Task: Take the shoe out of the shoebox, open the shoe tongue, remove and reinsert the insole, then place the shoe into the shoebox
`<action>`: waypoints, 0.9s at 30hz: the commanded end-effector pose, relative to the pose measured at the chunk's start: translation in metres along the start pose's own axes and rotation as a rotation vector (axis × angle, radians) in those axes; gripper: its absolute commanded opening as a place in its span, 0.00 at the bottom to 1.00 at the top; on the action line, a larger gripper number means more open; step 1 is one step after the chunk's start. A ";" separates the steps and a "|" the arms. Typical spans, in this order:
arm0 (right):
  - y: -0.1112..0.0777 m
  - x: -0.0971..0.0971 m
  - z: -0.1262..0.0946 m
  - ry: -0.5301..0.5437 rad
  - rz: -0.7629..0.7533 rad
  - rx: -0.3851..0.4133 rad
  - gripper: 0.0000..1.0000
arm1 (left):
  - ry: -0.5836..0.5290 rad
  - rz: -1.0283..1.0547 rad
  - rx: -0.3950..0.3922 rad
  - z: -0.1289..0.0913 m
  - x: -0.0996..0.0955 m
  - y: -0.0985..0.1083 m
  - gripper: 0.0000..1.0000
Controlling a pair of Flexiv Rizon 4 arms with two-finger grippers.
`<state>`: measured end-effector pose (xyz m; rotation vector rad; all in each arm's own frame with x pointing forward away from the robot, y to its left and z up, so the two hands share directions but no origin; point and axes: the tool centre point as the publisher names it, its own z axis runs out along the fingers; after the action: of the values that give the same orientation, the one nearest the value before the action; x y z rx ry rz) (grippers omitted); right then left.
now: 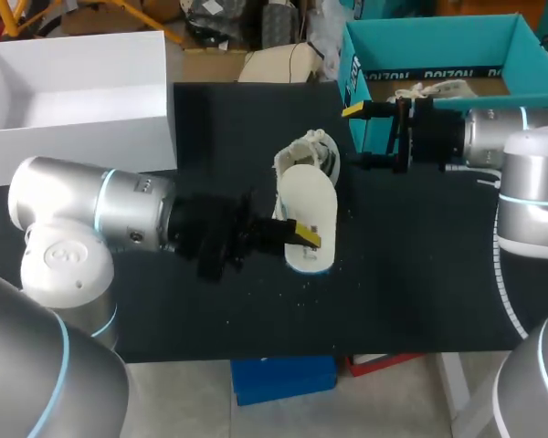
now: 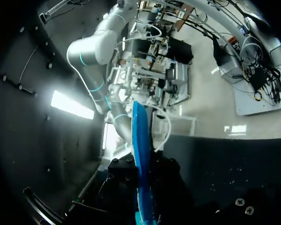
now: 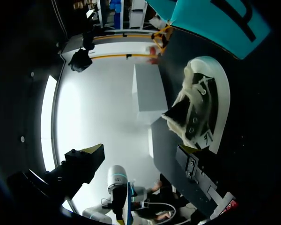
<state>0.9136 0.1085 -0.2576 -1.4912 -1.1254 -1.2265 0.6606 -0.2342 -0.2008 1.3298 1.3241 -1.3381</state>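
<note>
Table (image 1: 420,274): black surface. White shoe (image 1: 312,149) lies near the middle. Open teal shoebox (image 1: 429,50) stands at the far right corner, just beside the shoe. Open white box (image 1: 82,128) stands at the far left. Small white specks (image 1: 301,283) are scattered toward the near edge.

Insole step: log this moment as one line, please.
left hand: shut on insole, out of shoe | right hand: open, empty, beside shoebox | shoe: on table, outside shoebox

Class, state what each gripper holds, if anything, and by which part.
Left gripper pinches the insole by its edge, near the end away from the shoebox. Right gripper holds nothing.
</note>
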 end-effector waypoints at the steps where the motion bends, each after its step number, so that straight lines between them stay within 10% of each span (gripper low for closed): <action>1: 0.000 -0.001 0.001 0.001 0.000 -0.003 1.00 | -0.026 0.045 -0.005 0.000 0.003 -0.002 0.00; 13: 0.000 -0.001 0.001 0.001 0.000 -0.003 1.00 | -0.113 0.329 -0.029 0.010 0.027 -0.012 0.00; 27: 0.000 -0.001 0.001 0.001 0.000 -0.003 1.00 | -0.154 0.367 -0.015 -0.016 0.069 0.052 0.00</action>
<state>0.9132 0.1087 -0.2579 -1.4904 -1.1246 -1.2280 0.6888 -0.2126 -0.2682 1.3340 0.9447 -1.1266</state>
